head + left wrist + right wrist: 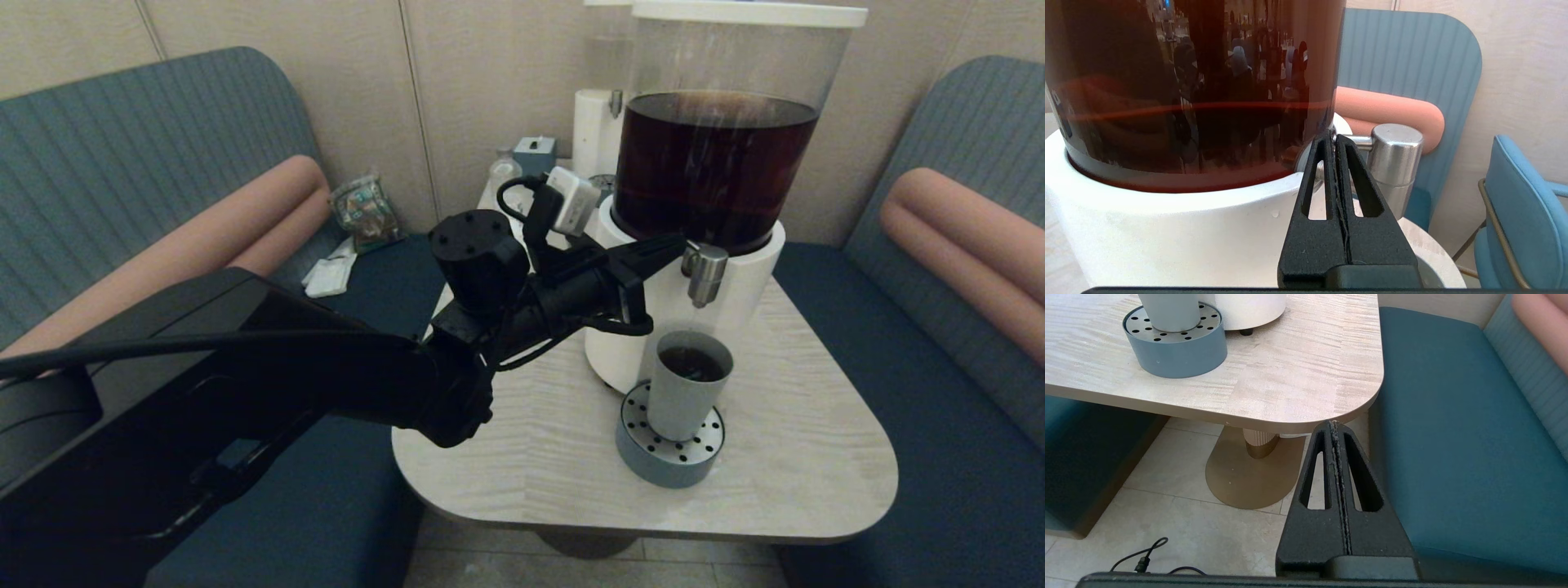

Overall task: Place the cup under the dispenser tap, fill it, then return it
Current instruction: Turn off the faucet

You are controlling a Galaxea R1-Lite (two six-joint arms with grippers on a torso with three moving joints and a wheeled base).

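The grey-green cup (688,382) stands upright on the round blue-grey drip tray (669,453), directly below the steel dispenser tap (705,274), and holds dark liquid. No stream shows from the tap. My left gripper (676,242) is shut with nothing in it, its tips beside the tap's stem at the white base of the dark-liquid dispenser (718,163). In the left wrist view the shut gripper (1333,136) touches the stem just left of the tap (1395,161). My right gripper (1334,424) is shut and parked below the table's corner; the cup's base (1169,310) shows there.
A paler dispenser (600,122) stands behind the dark one, with a small blue box (534,153) beside it. The table (784,457) has rounded front corners. Teal benches flank it; packets (363,211) lie on the left bench. A blue chair (1523,212) stands beyond the table.
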